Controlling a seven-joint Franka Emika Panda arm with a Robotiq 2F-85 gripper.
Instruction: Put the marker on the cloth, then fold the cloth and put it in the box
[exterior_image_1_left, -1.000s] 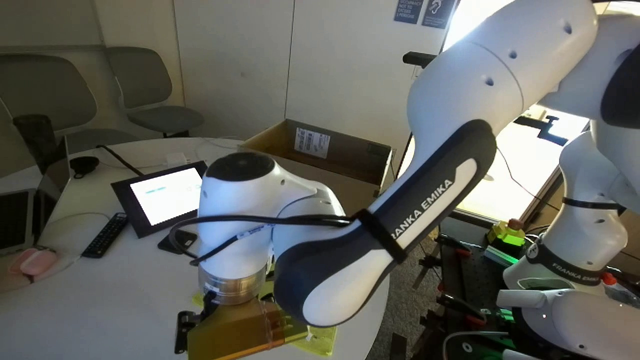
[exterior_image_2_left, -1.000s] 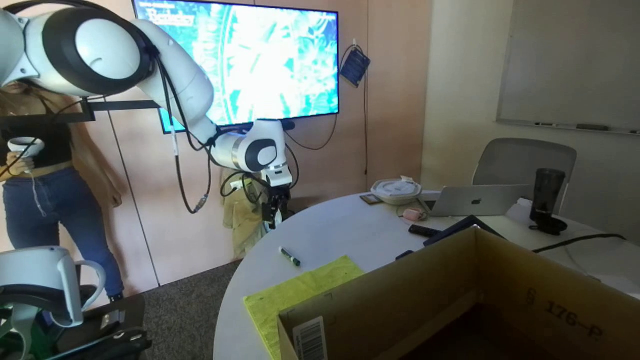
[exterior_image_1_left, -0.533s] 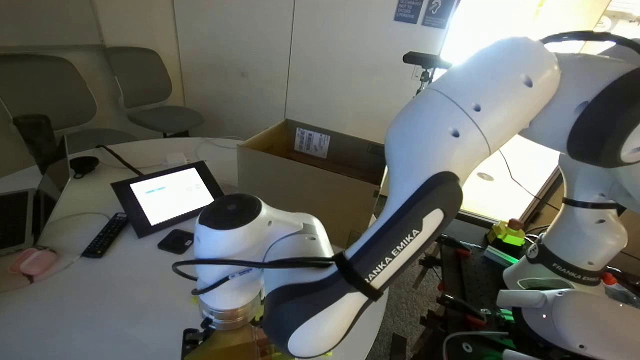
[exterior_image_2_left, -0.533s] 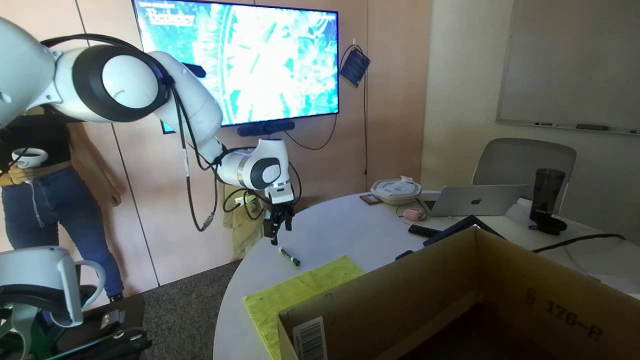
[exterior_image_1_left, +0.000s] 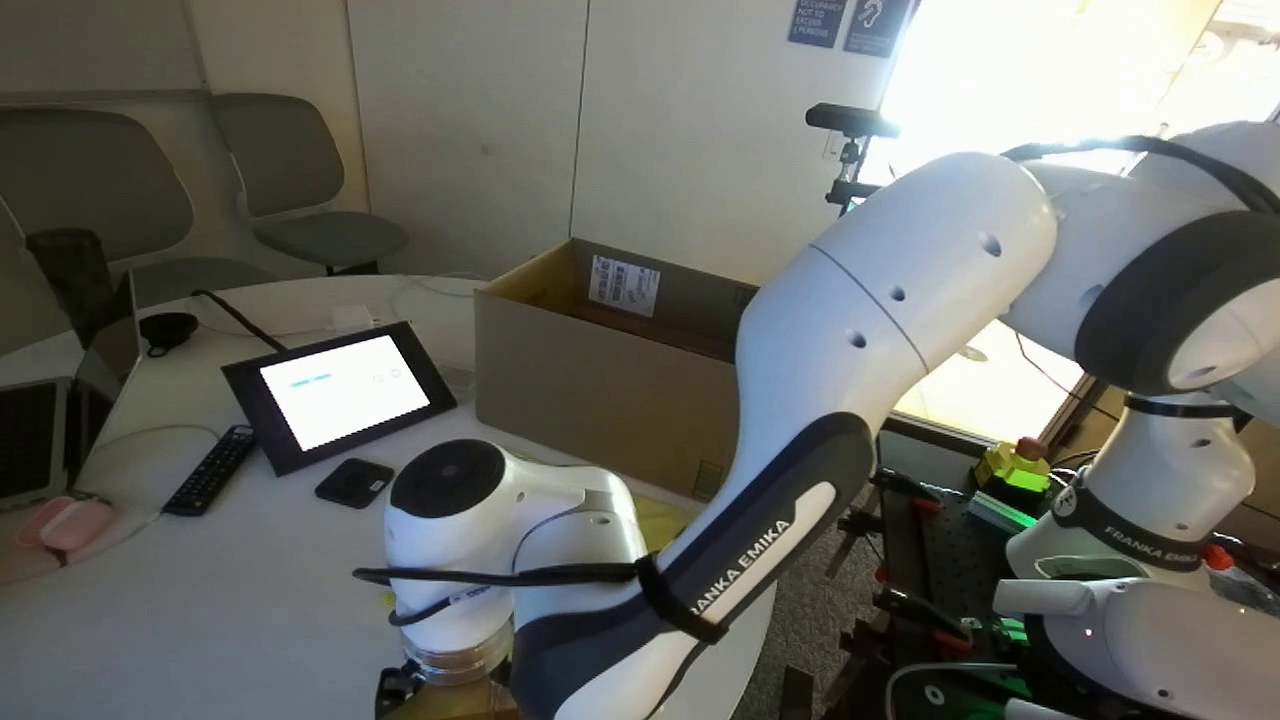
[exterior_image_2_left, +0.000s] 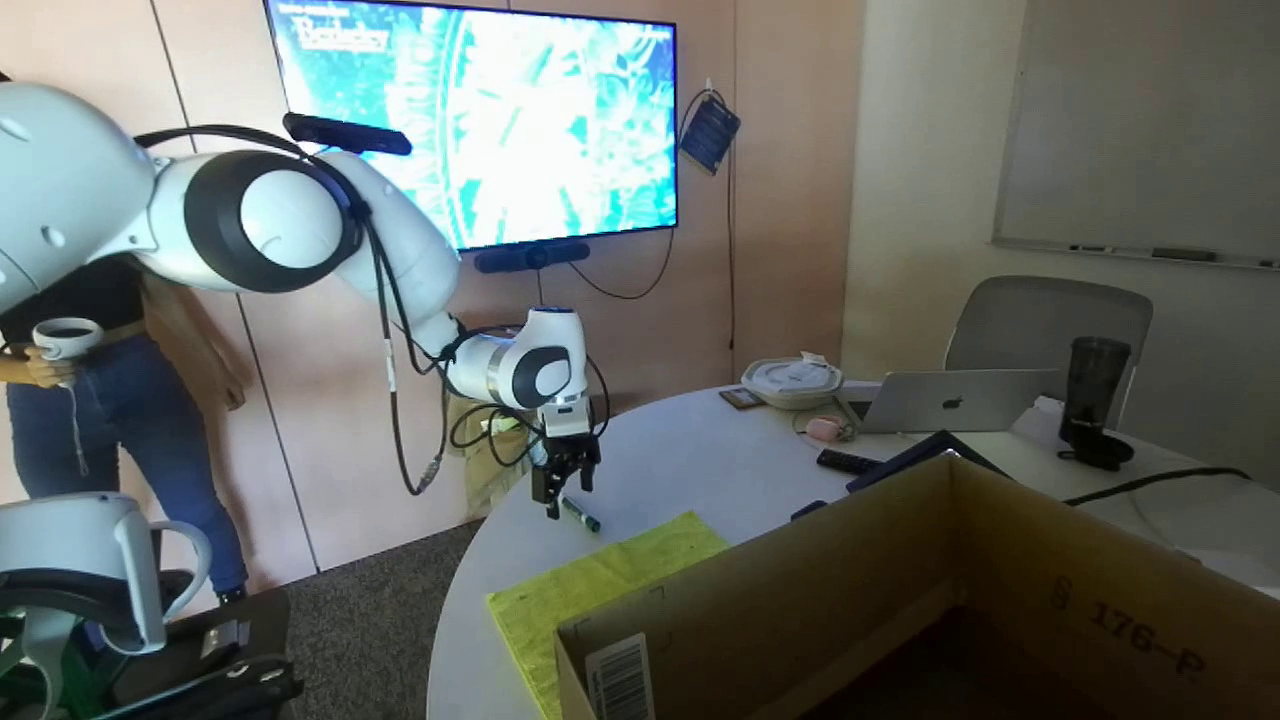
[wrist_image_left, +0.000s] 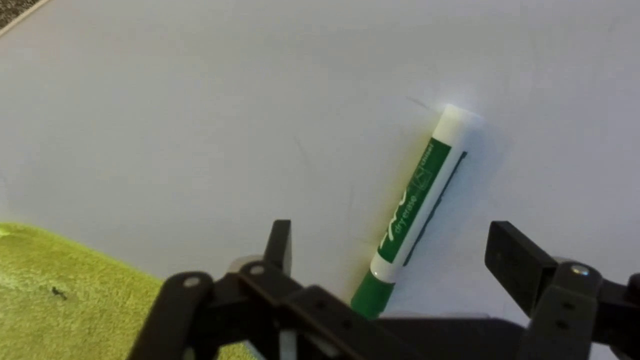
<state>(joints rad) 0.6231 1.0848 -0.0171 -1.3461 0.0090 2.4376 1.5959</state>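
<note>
The brown cardboard box (exterior_image_1_left: 600, 390) stands on the white counter (exterior_image_1_left: 200, 620), its top uncovered and a white label (exterior_image_1_left: 624, 286) on one inner wall. The yellow-green cloth (exterior_image_2_left: 600, 580) lies flat just beside the box, partly hidden by the box's wall in an exterior view. Farther out from the box, on the same side, the marker (wrist_image_left: 415, 200) lies on the counter, off the cloth; the cloth comes between it and the box. The marker is white with a green band and a green cap.

Out past the cloth from the box, the fingers (wrist_image_left: 520, 265) point down and are spread wide apart. In the wrist view one finger shows on either side of the marker, whose green cap is partly covered. The fingers are low over the counter; whether they touch it I cannot tell. The arm (exterior_image_1_left: 850, 300) passes in front of the box in an exterior view and hides one end of it.

Near one corner of the box, a black-framed tablet (exterior_image_1_left: 345, 395) with a lit screen rests on the counter. A small black block (exterior_image_1_left: 354, 483) lies a little farther from the box, and a black remote (exterior_image_1_left: 210, 470) farther than that. Well apart from the box are a pink case (exterior_image_1_left: 78, 525) and a silver laptop (exterior_image_2_left: 960, 402).
</note>
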